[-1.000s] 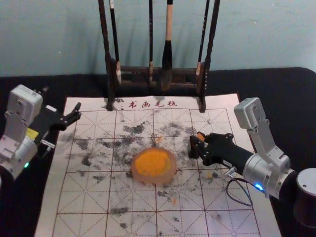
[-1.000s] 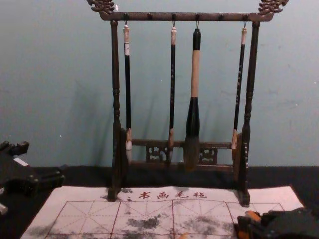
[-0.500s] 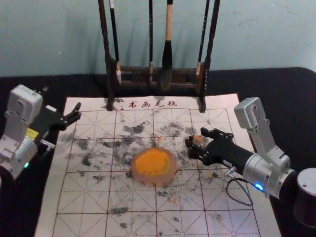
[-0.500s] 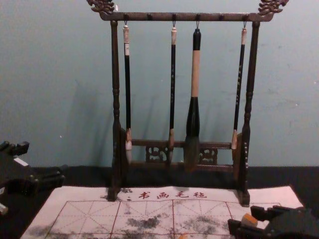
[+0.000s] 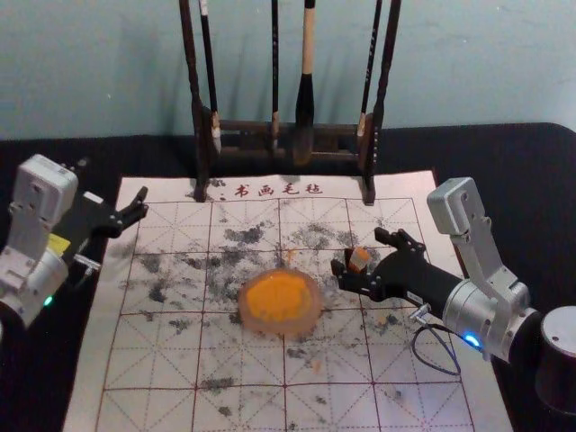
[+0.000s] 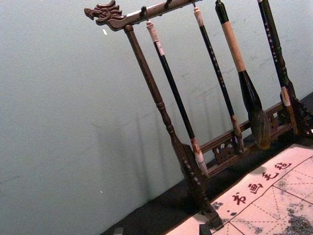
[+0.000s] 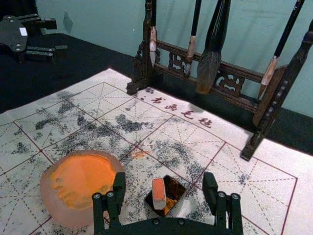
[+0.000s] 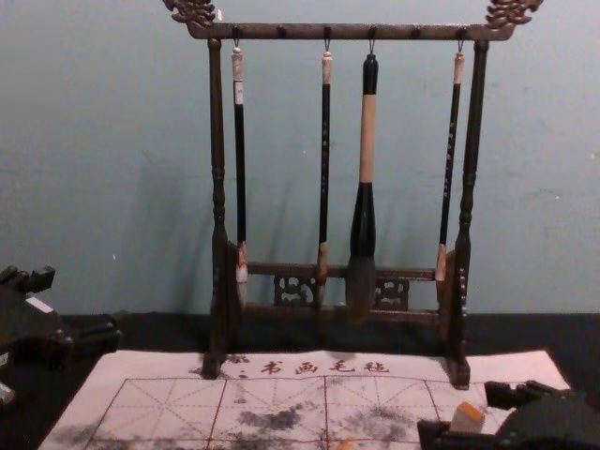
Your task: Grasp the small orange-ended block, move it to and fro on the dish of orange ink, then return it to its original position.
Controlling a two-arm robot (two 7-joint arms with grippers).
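Orange-ended block point(image 7: 159, 195) stood orange end up at the small dark box point(image 7: 174, 186). Leftmost, the left gripper point(image 5: 142, 202) was parked, spread; next sat the ink dish point(image 5: 279, 301); then the right gripper point(image 5: 358, 251), wide around the block, not touching it.

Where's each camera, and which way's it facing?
Head, highest: forward and down onto ink dish; left gripper, right gripper show.
Chest, lower: forward at brush rack; both grippers show.
Left wrist: toward rack; own fingertips show.
Right wrist: toward orange-ended block and rack; own open fingers show.
Head and right wrist views share the dish.
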